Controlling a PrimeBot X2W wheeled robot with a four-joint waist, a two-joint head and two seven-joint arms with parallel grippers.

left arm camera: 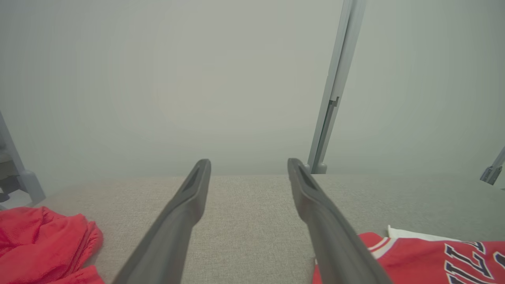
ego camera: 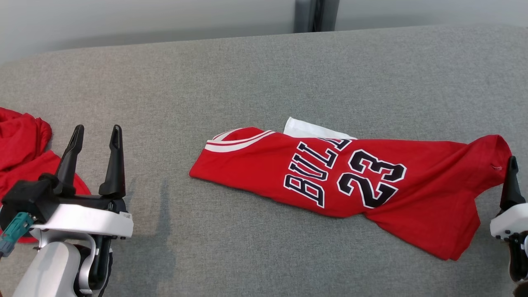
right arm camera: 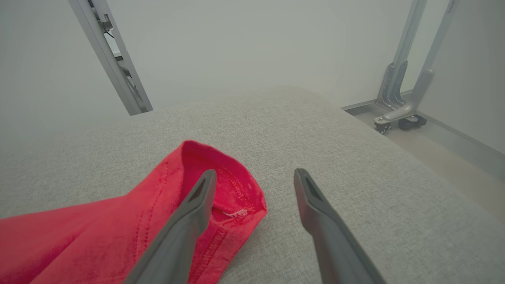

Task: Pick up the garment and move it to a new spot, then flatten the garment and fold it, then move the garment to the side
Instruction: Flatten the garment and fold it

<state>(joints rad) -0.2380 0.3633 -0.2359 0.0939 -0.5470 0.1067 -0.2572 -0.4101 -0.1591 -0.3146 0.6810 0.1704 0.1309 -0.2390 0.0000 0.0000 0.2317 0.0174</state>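
In the head view, the red jersey (ego camera: 350, 181) lies on the grey bench (ego camera: 247, 74), right of centre. Its lettering faces up and its right end is rumpled, so it looks set down but not yet flattened. The left gripper (ego camera: 97, 128) hovers at the lower left, well apart from the jersey, fingers spread and empty, probably parked clear of the work. Another red cloth (ego camera: 20, 140) is heaped at the left edge beside it.

In the left wrist view, the fingers stand apart with nothing between them, pointing along the bench. The jersey's striped collar end shows at the lower right.

In the right wrist view, the right gripper (right arm camera: 255, 173) is released, its fingers wide. The jersey's hemmed corner lies puffed up beneath one finger, unpinched. The gripper likely sits here because this loose end needs drawing out flat.
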